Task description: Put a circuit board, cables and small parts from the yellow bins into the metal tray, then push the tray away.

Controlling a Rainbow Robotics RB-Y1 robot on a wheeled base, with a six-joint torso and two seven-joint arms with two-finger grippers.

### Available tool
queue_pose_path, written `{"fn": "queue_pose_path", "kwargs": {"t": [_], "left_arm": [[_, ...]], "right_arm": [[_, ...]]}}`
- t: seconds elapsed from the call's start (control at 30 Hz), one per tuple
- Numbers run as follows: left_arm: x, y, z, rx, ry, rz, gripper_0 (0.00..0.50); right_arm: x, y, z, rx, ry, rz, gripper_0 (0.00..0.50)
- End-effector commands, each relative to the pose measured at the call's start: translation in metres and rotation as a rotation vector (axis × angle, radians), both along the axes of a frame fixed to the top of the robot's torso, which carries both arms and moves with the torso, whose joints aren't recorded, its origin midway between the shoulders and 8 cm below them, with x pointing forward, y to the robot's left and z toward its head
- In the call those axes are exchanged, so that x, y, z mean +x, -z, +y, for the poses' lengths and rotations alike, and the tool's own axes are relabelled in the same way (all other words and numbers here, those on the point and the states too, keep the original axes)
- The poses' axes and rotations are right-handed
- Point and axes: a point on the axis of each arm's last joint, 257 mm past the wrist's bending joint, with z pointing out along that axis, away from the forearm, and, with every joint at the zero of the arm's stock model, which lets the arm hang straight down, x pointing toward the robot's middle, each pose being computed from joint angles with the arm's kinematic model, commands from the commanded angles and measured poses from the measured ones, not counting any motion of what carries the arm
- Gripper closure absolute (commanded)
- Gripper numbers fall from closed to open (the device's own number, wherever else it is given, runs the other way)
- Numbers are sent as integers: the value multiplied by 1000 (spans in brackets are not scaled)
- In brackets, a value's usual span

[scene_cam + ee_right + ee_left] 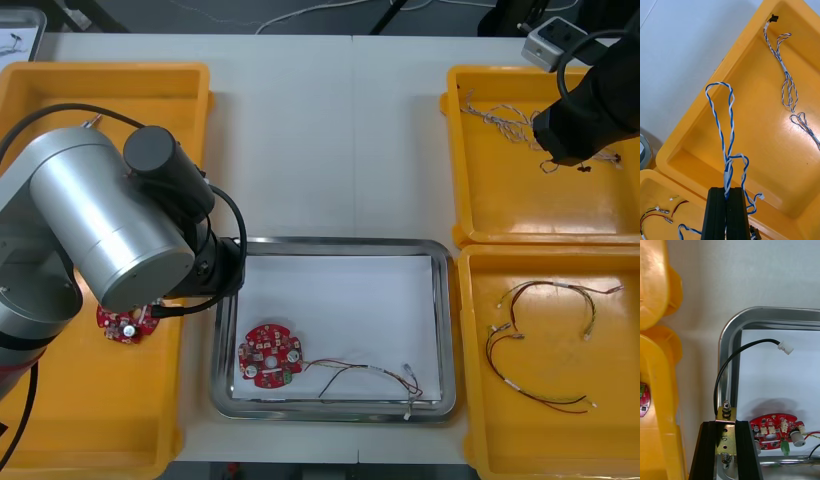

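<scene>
My left gripper (pixel 726 423) is shut on a small metal part (pixel 726 435). A black cable (pixel 730 360) with a white plug arcs up from that part, over the metal tray's (pixel 730 333) left rim. Inside the white-lined tray (pixel 330 243) lie a round red circuit board (pixel 270 355) and a thin cable (pixel 365 372). My right gripper (pixel 727 189) is shut on a twisted blue and white cable (pixel 730 123), which hangs above the far right yellow bin (pixel 763 150). In the front view the right arm (pixel 590 110) hovers over that bin.
Another blue and white cable (pixel 788 82) lies in the far right bin (pixel 500 200). Red and yellow cables (pixel 540 340) lie in the near right bin. A second red board (pixel 125 325) sits in the near left bin under my left arm (pixel 110 220).
</scene>
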Motion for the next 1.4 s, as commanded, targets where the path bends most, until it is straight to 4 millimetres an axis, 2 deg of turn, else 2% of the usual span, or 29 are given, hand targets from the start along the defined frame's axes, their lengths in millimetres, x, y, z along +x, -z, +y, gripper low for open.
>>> {"fn": "queue_pose_path", "kwargs": {"t": [0.03,0.2,0.4,0.5,0.7,1.1,1.4], "left_arm": [[1,16,-26,-26,37,0,500],[13,33,-37,-20,55,-15,500],[9,45,-48,-16,86,-3,500],[5,49,-53,-10,99,5,500],[3,55,-53,5,104,10,500],[27,57,-50,18,92,-22,500],[27,58,-53,7,93,-21,500]], "right_arm": [[-6,-13,-15,-41,-22,-41,500],[-7,-4,-23,-38,14,-25,500],[-11,10,-35,-31,74,-3,500],[-13,12,-32,-3,97,5,500],[-14,13,-30,9,102,8,500],[-15,13,-28,13,92,11,500],[-15,13,-28,13,92,11,500]]}}
